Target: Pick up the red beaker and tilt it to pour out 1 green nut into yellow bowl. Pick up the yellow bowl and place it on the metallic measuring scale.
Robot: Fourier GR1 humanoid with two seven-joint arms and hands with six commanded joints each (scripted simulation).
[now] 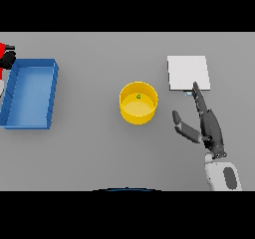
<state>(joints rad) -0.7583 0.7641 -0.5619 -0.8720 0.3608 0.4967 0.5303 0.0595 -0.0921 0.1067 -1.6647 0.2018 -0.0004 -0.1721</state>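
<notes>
A yellow bowl [138, 102] stands at the table's middle with one small green nut [139, 96] inside it. The metallic measuring scale [187, 72], a pale square plate, lies to the bowl's right and further back. My right hand [206, 125] is open to the right of the bowl, fingers straight and pointing at the scale's near edge, thumb spread toward the bowl; it touches neither. At the far left edge the red beaker [4, 49] shows only partly, with my left hand [7, 59] dark against it, mostly cut off by the frame.
A blue rectangular tray [31, 91] lies at the left, beside the red beaker. Bare grey table stretches between the tray and the bowl and along the front.
</notes>
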